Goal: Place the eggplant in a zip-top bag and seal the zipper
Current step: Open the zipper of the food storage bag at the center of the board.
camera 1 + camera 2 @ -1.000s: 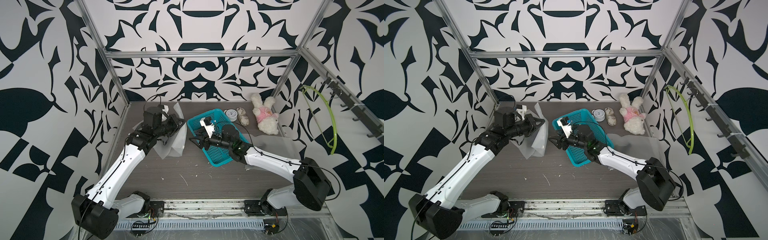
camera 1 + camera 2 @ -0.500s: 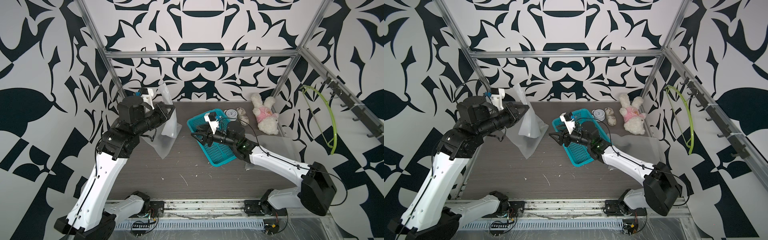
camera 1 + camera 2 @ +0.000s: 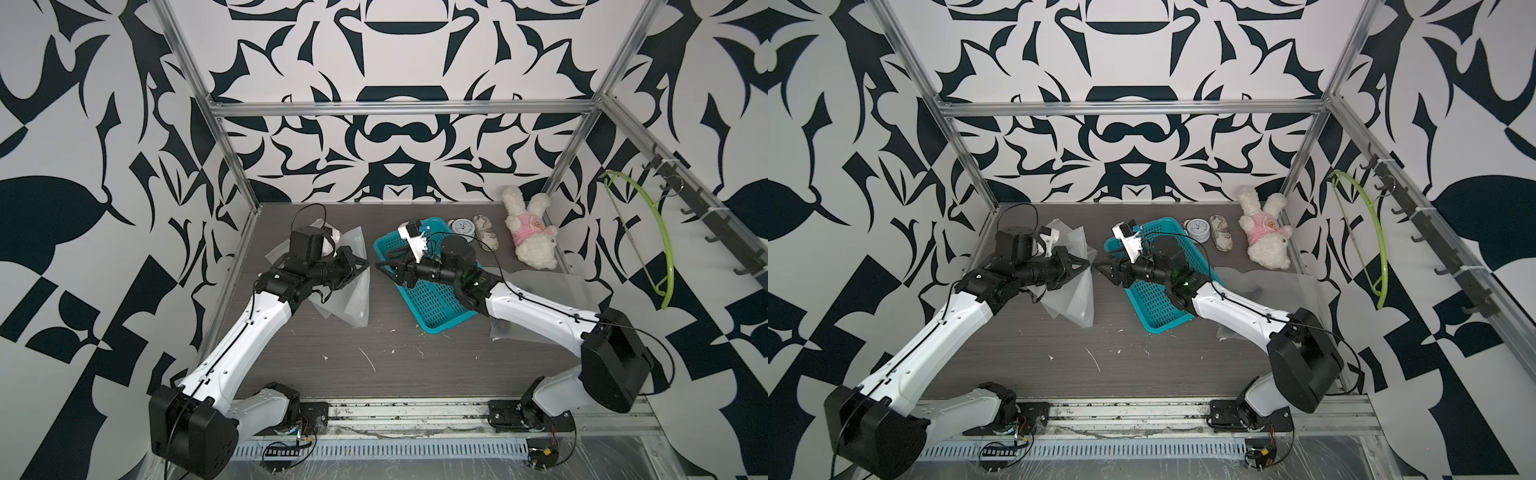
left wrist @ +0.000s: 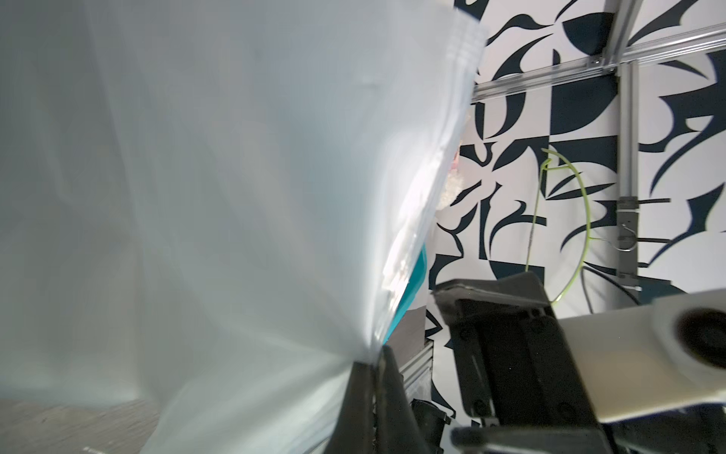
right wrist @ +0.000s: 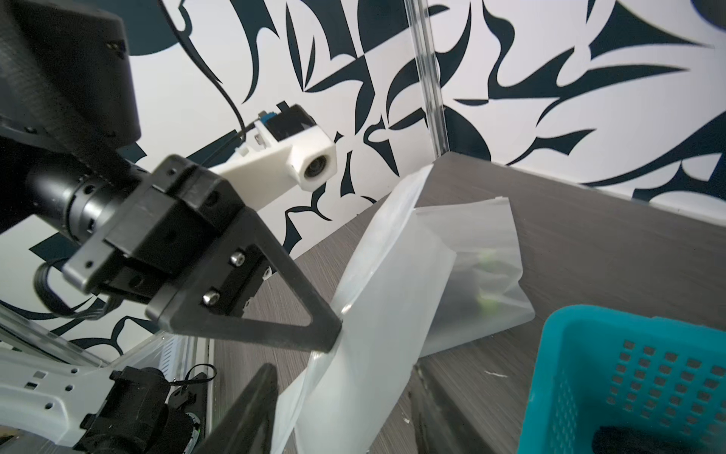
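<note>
Pinching a frosted, limp plastic bag [image 3: 353, 299] at its edge, left gripper [image 3: 366, 264] is clamped tight; right gripper [image 3: 382, 270] faces it, triangular black jaws parted, empty.

In the left wrist view the frosted zip-top bag [image 4: 235, 196] blurs across most of the frame and hides whatever lies behind it, while in the right wrist view a dark shape [image 5: 485, 283] flecked with green shows too dimly through frosted film to identify, and the teal basket [image 5: 628, 353] runs off the picture's edge.
</note>
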